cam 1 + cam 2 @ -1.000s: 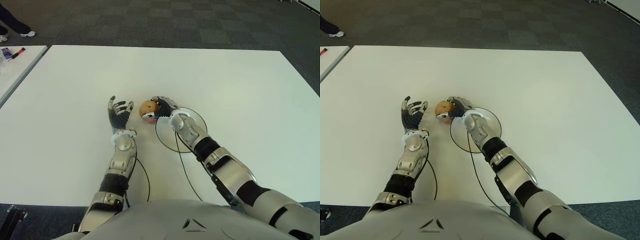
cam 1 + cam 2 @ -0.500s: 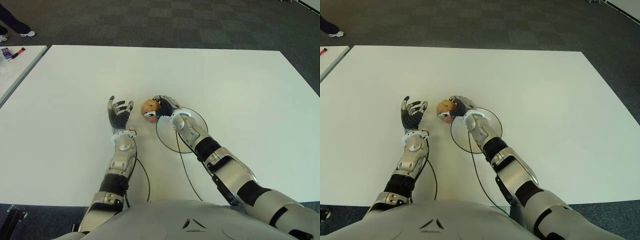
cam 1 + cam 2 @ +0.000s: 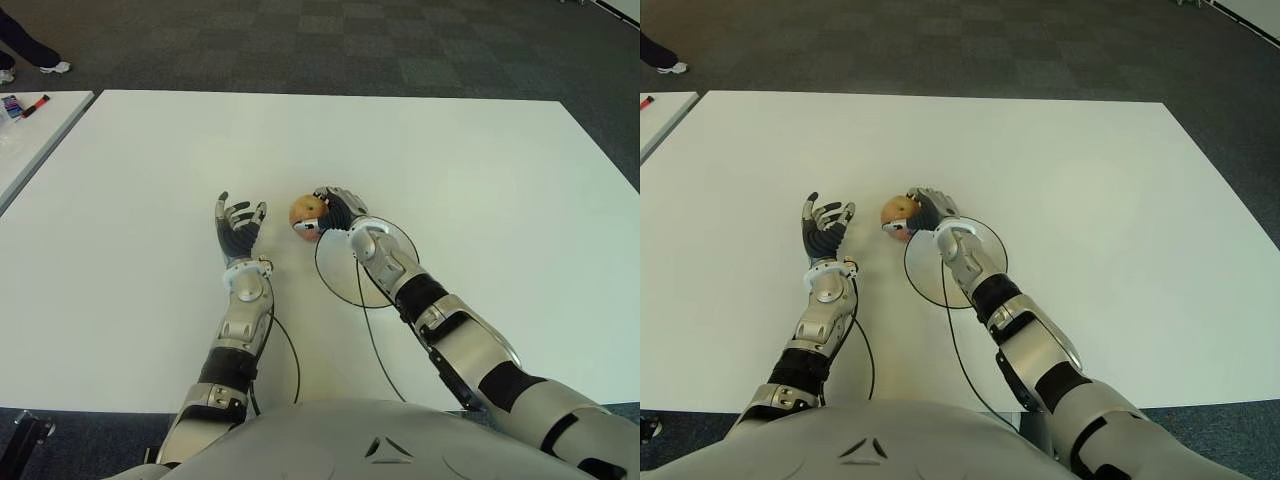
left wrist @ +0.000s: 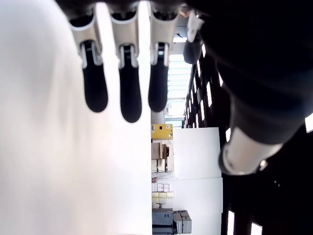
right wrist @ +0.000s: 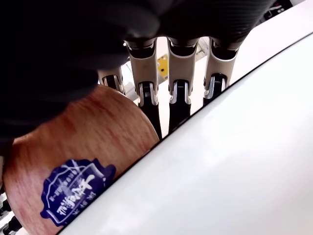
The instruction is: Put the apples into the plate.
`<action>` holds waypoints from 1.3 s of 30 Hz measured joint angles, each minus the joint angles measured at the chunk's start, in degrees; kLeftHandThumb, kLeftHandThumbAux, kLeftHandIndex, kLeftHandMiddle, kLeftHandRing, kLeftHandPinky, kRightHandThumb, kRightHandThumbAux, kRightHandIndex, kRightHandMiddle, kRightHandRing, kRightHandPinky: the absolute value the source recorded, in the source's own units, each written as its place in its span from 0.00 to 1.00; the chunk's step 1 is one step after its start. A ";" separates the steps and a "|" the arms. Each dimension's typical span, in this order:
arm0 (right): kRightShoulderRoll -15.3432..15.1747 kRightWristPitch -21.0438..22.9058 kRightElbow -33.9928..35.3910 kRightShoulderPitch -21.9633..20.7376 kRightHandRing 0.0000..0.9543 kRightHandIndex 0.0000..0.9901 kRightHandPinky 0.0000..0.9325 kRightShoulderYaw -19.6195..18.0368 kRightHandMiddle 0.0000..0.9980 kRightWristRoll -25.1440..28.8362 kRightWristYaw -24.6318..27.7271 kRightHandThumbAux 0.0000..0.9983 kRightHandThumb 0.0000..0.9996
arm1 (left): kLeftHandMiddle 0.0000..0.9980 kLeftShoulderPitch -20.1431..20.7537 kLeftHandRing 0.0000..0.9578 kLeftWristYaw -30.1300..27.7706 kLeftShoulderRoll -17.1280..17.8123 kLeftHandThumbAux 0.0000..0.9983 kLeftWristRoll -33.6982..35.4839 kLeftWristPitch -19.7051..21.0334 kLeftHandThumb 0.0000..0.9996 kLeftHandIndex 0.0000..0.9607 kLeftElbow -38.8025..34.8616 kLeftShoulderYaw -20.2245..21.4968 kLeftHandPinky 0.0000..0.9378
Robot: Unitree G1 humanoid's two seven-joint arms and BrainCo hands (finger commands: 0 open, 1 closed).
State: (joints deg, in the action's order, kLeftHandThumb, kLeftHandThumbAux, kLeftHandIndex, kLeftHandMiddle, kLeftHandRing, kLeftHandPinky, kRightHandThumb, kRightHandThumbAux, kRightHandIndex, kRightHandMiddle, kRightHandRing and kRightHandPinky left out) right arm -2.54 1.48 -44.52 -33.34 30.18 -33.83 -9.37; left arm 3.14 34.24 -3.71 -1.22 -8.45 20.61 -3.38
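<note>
**A:** Where is your apple at this moment?

**B:** Look just left of centre in the left eye view: the round reddish-yellow apple (image 3: 307,213) sits in your robot's right hand (image 3: 333,212), right at the upper left edge of the flat, round, white plate with a dark rim (image 3: 396,240). Your right wrist view shows the same apple with a dark blue sticker (image 5: 73,192) on its skin.

**A:** Does the right hand have it?

**B:** Yes. You can see the fingers (image 5: 148,93) curled over the apple's far side with the palm against the near side, so the fruit is grasped. Whether it is lifted off the white tabletop (image 3: 480,170) or touching it, you cannot tell from these views.

**A:** Is it inside the plate?

**B:** Not yet. The apple shows beside the rim, while the right forearm crosses over the plate.

**A:** And your other hand?

**B:** Your left hand (image 3: 238,230) shows to the left of the apple, near it but apart. Its fingers (image 4: 120,78) are partly curled and hold nothing.
</note>
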 measured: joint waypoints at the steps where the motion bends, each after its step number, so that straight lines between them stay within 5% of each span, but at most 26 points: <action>1: -0.06 -0.25 -0.03 0.07 0.49 0.39 0.52 -0.04 0.44 0.01 -0.34 0.49 0.80 | 0.33 0.00 0.44 0.00 0.00 0.71 0.01 0.00 0.21 0.12 0.00 0.00 0.48; 39: -0.07 -1.28 0.32 0.49 0.50 0.38 0.54 -0.99 0.46 0.09 -1.97 0.49 0.75 | 0.33 0.04 0.44 0.26 0.00 0.75 0.05 0.18 0.16 0.10 0.33 -0.05 0.47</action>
State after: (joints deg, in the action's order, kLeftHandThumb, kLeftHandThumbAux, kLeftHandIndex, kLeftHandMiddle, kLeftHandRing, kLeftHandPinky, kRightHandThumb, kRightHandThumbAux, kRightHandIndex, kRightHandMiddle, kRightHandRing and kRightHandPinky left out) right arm -2.62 0.21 -44.19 -32.85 29.19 -33.75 -11.34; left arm 3.18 34.50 -3.70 -1.17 -8.27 20.94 -3.43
